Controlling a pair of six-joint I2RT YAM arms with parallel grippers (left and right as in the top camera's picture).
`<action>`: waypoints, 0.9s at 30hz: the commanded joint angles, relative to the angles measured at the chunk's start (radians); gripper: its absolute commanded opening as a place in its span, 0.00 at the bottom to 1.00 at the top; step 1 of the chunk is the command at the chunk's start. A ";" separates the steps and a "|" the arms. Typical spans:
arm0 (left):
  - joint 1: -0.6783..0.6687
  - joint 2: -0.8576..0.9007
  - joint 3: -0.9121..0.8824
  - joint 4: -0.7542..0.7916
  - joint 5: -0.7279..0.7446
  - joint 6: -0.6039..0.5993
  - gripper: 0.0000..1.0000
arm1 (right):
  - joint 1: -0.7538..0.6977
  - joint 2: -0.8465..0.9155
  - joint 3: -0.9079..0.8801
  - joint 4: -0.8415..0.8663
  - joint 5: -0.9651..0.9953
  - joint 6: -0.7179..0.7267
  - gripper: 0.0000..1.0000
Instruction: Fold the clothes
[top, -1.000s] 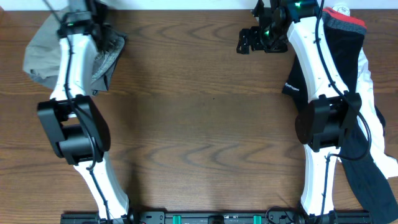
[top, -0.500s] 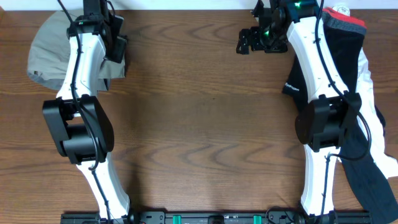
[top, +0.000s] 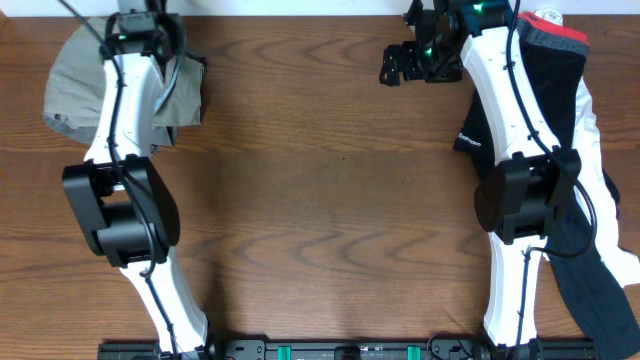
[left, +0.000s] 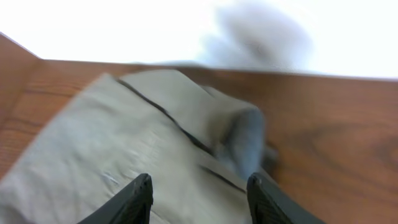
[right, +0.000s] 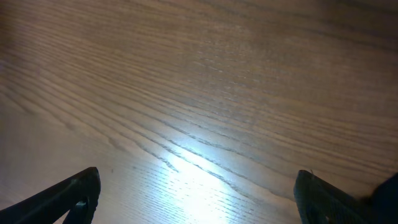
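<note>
A grey folded garment (top: 80, 85) lies at the table's far left corner; in the left wrist view it (left: 112, 143) fills the lower left, blurred. My left gripper (left: 198, 193) is open and empty just above it, at the far left edge (top: 140, 25). A pile of dark clothes with a red-and-grey collar (top: 560, 80) lies along the right side. My right gripper (top: 395, 65) is open and empty over bare wood at the far right centre; in the right wrist view its fingertips (right: 199, 193) frame only table.
The wooden table (top: 330, 200) spreads between the arms. The dark clothes run down the right edge to the front (top: 600, 290). A white wall lies beyond the table's far edge (left: 186, 25).
My left gripper has let go of the grey garment's right edge and shifted back over it. The garment now lies flatter. The right arm has not moved.
</note>
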 joint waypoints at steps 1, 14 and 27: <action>0.056 0.028 0.006 0.047 -0.041 -0.061 0.50 | 0.010 -0.018 0.001 0.000 0.021 -0.023 0.97; 0.179 0.241 -0.005 0.011 -0.068 -0.258 0.41 | 0.010 -0.018 -0.075 0.055 0.034 -0.022 0.98; 0.192 0.277 -0.008 -0.045 -0.064 -0.277 0.50 | 0.010 -0.018 -0.075 0.106 0.034 -0.021 0.99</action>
